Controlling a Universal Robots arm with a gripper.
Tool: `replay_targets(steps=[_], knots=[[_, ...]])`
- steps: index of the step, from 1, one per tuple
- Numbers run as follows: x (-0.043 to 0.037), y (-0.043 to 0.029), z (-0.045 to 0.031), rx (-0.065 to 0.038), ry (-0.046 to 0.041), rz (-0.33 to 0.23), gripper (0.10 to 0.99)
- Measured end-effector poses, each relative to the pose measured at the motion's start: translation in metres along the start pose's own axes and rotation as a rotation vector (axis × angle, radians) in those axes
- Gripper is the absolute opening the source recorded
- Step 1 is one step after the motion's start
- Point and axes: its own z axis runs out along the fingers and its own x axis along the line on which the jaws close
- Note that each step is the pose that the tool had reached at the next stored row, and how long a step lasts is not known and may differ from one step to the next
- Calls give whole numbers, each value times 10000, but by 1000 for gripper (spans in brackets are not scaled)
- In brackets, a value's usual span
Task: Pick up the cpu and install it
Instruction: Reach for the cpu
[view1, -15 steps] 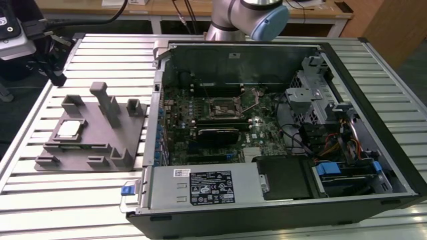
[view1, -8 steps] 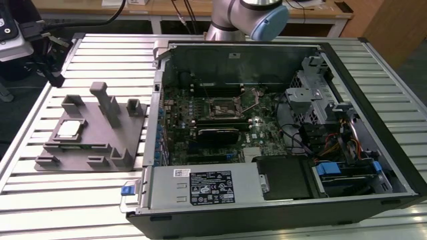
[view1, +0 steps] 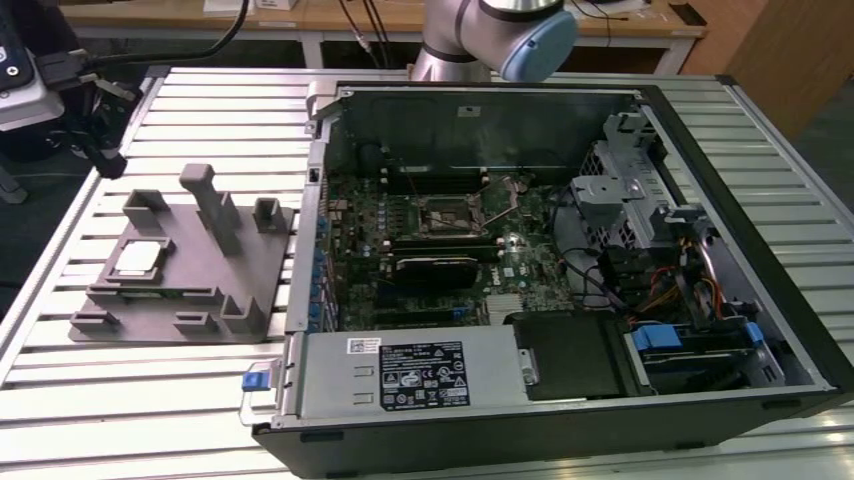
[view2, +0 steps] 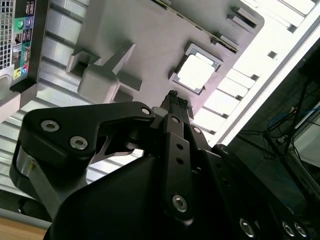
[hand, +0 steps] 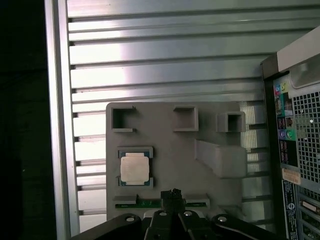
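Gripper (hand: 172, 193), fingertips pressed together and empty, hangs well apart from grey fixture (hand: 165, 130), whose recess locates the cpu (hand: 134, 168) for pickup.

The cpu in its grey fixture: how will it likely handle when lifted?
The cpu looks flat, thin and metal-topped, so probably stiff, light, perhaps slippery. It sits inside a raised frame on the fixture, so pushing sideways likely won't slide it.
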Motion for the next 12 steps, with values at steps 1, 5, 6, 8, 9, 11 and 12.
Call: replay_targets(steps=[1,5,6,8,9,11,12], knots=[[6,-1,13,0,0,1,106],[35,-6,67,0,0,4,106],[42,-7,82,0,1,4,106],[54,-10,112,0,1,5,106],[59,-11,126,1,3,6,106],[70,-13,152,0,5,8,106],[75,-14,162,0,6,8,106]])
